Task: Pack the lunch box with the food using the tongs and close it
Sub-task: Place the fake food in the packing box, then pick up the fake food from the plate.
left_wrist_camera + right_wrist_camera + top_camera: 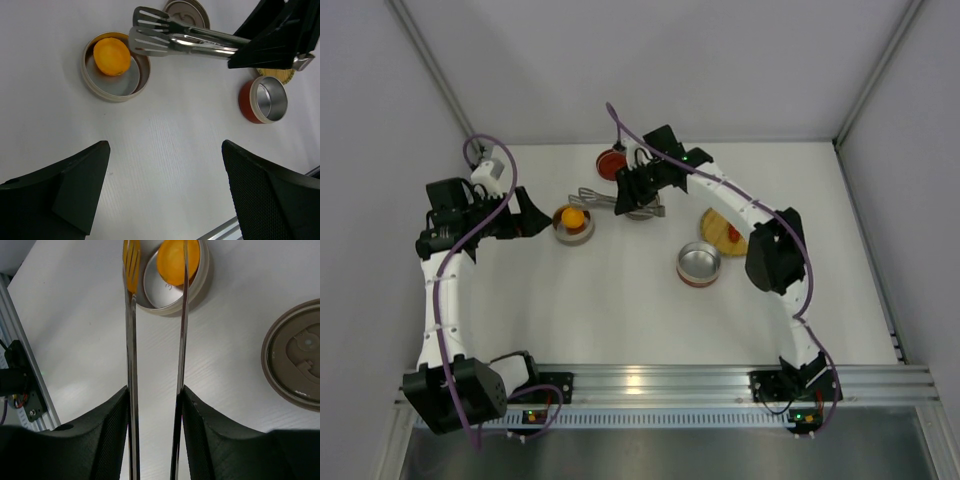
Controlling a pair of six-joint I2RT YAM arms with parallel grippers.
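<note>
The right tool (155, 390) is closed on the tongs (131, 340): the two slim metal arms run between its black fingers (107, 440), each arm lying against the inner face of a finger, and the tongs are carried clear of the white worktop (620, 310). The tongs' arms stand apart. In the right wrist view their tips reach over a round tin (197, 292), one tip above the tin's rim and the other crossing in front of the orange-yellow piece (172, 262). That piece lies inside the tin, against its wall; whether the tips touch it cannot be determined. The left tool (165, 145) is fully open and holds nothing. It is positioned above bare worktop just beside the same tin, with its fingers directed toward it. A round grey-brown lid (295, 360) lies flat on the worktop beside the tin, below the right tool in the top view. A second tin (699, 264), silver inside with a red wall, stands open and is seen just beside the yellow woven plate (712, 222). A red piece (733, 236) is visible on the plate, whose right part is hidden by the right arm. A red round lid (610, 163) is located at the far side, partly covered by the right arm.
</note>
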